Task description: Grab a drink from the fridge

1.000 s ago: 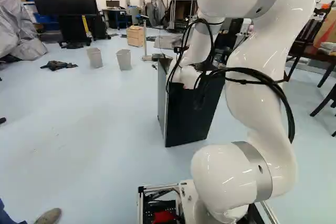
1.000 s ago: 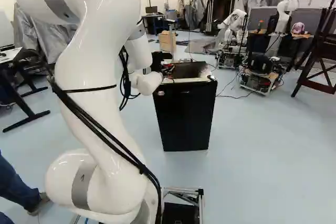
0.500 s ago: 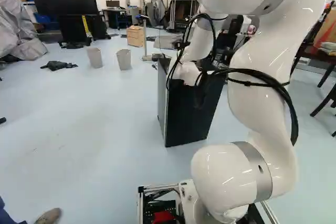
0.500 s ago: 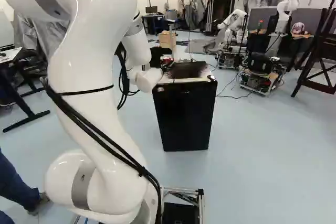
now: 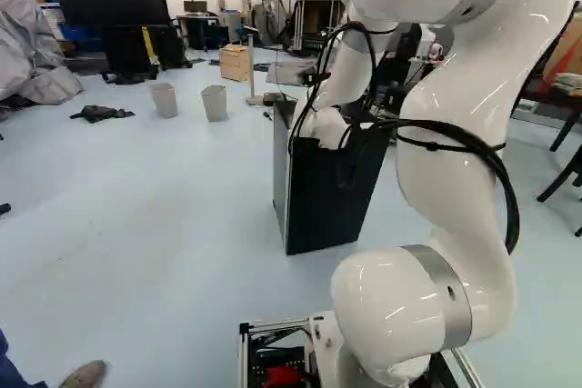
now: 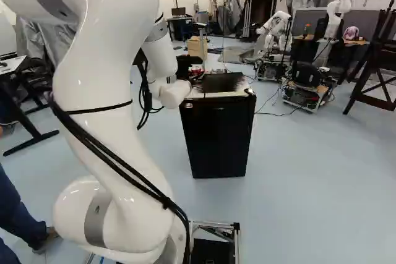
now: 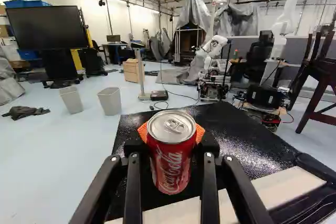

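Drink can [image 7: 170, 163]: it is red, with silver lid and pull tab, and it is upright in the air or on the surface; I cannot tell which.
My claw [image 6: 195, 73]: it is pinching the can from two sides, between its orange pads [image 7: 143, 131].
Fridge [image 6: 216, 140]: small and black, ahead of my base; my arm [image 6: 102, 97] reaches to above it.
Fridge top [image 7: 247, 142]: black and shiny under the can, with a pale strip [image 7: 286, 186] at the near edge.
Bins [image 7: 109, 101]: two grey ones, standing near each other on the floor.
Another robot [image 7: 211, 51]: white, well beyond the fridge.
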